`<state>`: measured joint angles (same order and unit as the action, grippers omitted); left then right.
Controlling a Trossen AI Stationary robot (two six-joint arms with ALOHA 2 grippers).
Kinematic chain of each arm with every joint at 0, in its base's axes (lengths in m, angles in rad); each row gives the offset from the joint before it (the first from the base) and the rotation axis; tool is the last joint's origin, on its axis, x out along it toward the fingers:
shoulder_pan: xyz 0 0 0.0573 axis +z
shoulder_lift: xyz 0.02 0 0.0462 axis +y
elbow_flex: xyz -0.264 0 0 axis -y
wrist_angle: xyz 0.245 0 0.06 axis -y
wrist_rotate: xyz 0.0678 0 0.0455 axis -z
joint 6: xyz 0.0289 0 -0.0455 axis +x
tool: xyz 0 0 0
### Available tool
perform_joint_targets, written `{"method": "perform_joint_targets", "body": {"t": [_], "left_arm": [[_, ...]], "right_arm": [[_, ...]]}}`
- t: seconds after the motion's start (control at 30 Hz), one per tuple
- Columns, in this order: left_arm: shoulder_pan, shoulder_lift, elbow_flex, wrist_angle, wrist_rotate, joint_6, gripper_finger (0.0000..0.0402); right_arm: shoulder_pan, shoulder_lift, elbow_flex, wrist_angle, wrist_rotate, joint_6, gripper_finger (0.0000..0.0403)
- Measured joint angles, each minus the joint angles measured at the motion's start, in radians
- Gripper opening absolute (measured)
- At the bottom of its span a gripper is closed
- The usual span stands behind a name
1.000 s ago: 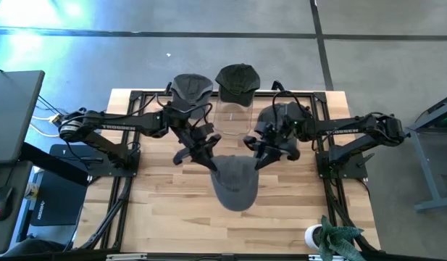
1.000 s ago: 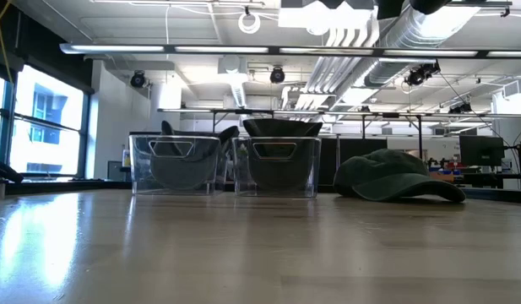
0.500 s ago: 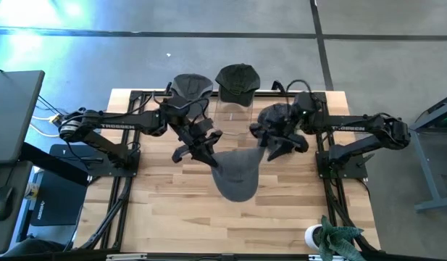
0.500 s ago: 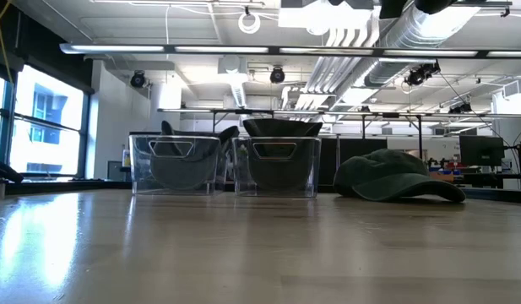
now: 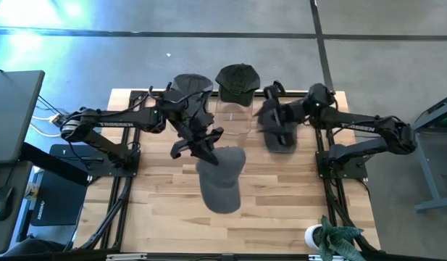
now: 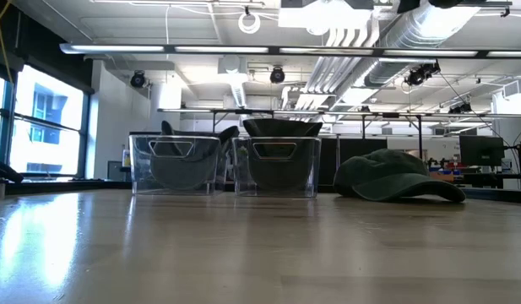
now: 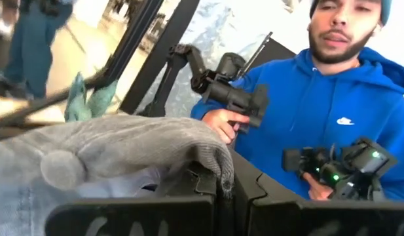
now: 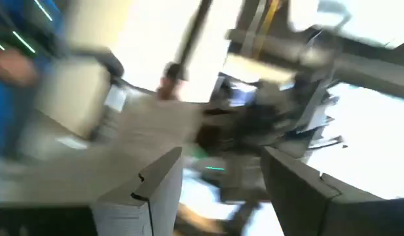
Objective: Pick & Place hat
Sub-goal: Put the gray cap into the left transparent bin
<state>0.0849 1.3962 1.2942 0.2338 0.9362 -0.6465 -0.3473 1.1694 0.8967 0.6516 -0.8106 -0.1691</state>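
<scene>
You've got a light wood plank table (image 5: 281, 210) with black frame rails, set on a grey concrete floor. A monitor (image 5: 13, 109) sits off the table at 9 o'clock and a small plant (image 5: 332, 238) at 5 o'clock. The low view looks into an open workspace with white ducts overhead, a bright window at left and desks far back.

The grey hat (image 5: 222, 177) hangs over the table's middle, lifted off the wood. It's a soft cloth baseball cap, rounded crown, button on top, brim toward 6 o'clock. Your left gripper (image 5: 206, 150) is clenched tight on the cap's rim at its 12 o'clock edge; the left wrist view shows ribbed grey fabric (image 7: 123, 147) pinched between the fingers.

Your right gripper (image 5: 277, 130) is released, fingers spread, holding nothing, up near 1 o'clock over a dark green hat (image 6: 399, 177) lying flat on the table.

Two clear plastic bins (image 6: 225, 165) stand side by side at 12 o'clock, each with a dark cap in it.

A person in a blue hoodie (image 7: 332, 98) faces the table, both hands on black controller arms (image 7: 231, 92).
</scene>
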Motion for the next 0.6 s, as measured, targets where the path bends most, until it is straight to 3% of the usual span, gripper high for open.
{"method": "perform_joint_targets", "body": {"t": [0.17,0.3,0.43,0.6], "left_arm": [[0.0,0.018,0.031,0.016,0.0,-0.053,0.0],[0.0,0.039,0.051,-0.002,0.0,-0.084,0.0],[0.0,0.058,0.064,-0.001,0.014,-0.126,0.0],[0.0,0.074,0.071,0.006,0.033,-0.14,0.0]], "right_arm": [[0.04,0.02,0.0,-0.079,0.202,-0.441,0.0201],[0.101,0.049,-0.001,-0.172,0.253,-0.691,0.0204],[0.16,0.074,0.0,-0.208,0.295,-0.804,0.0224],[0.237,0.066,-0.001,-0.211,0.321,-0.815,0.0262]]}}
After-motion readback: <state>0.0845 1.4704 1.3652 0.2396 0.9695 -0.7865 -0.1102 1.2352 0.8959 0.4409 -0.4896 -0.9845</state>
